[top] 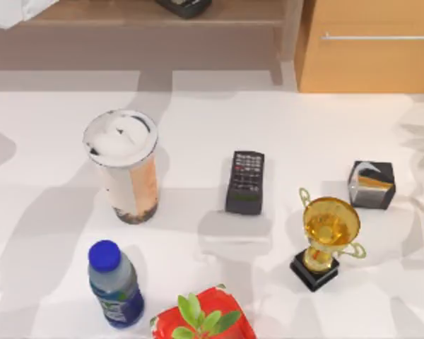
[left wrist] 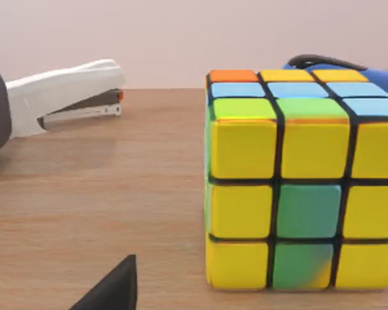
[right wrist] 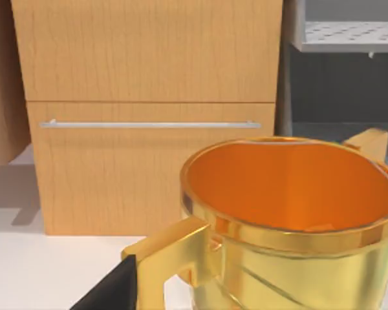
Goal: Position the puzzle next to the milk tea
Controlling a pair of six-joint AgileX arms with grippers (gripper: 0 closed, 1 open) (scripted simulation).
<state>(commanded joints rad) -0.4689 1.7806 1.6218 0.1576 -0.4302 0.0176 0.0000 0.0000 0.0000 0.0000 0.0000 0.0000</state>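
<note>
Puzzle [left wrist: 304, 187] sits on wood; milk tea [top: 124, 168] holds dark pearls.

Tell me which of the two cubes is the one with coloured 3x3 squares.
The puzzle, standing on the brown wooden surface near a white stapler. The other cube, on the white table beside the trophy, is black with a white-orange pattern.

No legible text anywhere. Remote [top: 246, 181]: button grid, markings too small to read. Blue-capped bottle [top: 115, 284]: label print unreadable. Black cube [top: 372, 184]: white-orange pattern, no lettering. Puzzle [left wrist: 302, 184]: plain coloured squares. Milk tea [top: 126, 167]: no readable print.
</note>
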